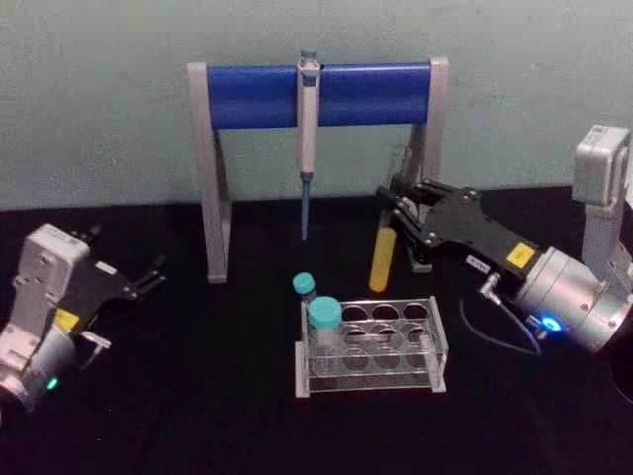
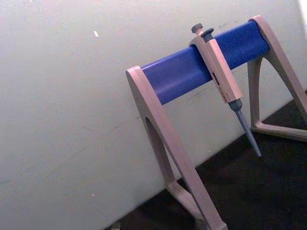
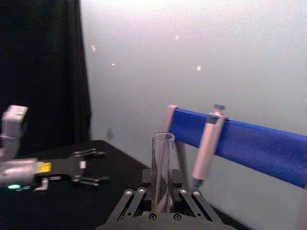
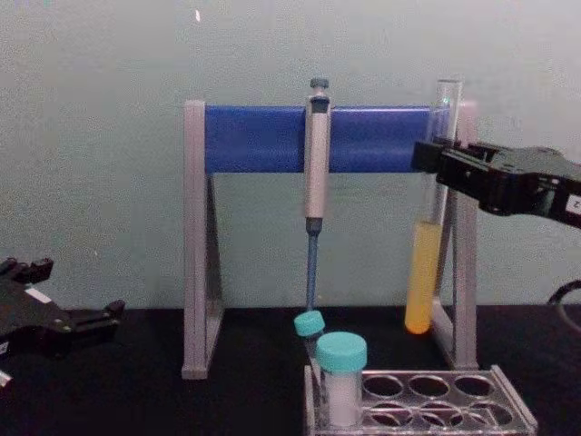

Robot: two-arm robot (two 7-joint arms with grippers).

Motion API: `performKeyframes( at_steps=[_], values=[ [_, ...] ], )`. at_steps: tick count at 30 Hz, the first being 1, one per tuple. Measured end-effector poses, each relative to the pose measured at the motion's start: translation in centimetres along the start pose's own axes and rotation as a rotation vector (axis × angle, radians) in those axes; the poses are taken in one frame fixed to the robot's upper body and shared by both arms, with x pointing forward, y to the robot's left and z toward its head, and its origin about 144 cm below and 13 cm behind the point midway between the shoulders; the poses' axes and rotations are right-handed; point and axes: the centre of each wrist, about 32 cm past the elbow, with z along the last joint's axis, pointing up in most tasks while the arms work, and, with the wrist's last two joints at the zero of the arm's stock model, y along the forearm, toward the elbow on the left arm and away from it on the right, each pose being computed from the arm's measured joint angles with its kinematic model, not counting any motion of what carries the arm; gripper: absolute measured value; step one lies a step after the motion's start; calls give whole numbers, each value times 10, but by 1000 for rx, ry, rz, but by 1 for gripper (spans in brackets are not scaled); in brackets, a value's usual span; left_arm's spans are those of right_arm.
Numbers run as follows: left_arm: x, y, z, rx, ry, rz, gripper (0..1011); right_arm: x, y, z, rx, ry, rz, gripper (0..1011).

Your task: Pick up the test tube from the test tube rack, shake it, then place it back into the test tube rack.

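Observation:
My right gripper (image 1: 398,205) is shut on the upper part of the test tube (image 1: 380,261), holding it upright in the air behind and above the test tube rack (image 1: 436,345). The tube is clear glass with yellow-orange liquid in its lower part (image 4: 422,277). It hangs in front of the pipette stand's right leg. In the chest view the gripper (image 4: 434,165) grips the tube well above the liquid. From the right wrist, the tube's open mouth (image 3: 162,139) rises between the fingers of the gripper (image 3: 162,201). My left gripper (image 1: 148,279) is held open, far left a little above the table.
A grey-and-blue pipette stand (image 1: 247,96) with a hanging pipette (image 1: 308,119) stands behind the rack. Two teal-capped vials (image 1: 324,319) sit at the rack's left end. The table is black, a pale wall behind it.

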Motion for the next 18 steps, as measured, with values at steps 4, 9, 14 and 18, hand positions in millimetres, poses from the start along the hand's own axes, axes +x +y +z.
performKeyframes(
  at_steps=[4, 9, 14, 18],
  values=[
    [0, 0, 0, 0, 0, 0, 1001, 2, -3, 1, -1, 28, 51, 232],
    [0, 0, 0, 0, 0, 0, 1001, 5, -11, 7, -29, 43, 101, 232],
    [0, 0, 0, 0, 0, 0, 1001, 7, -21, 15, -72, 31, 111, 232],
    [0, 0, 0, 0, 0, 0, 1001, 9, -29, 21, -105, 9, 96, 230]
  ],
)
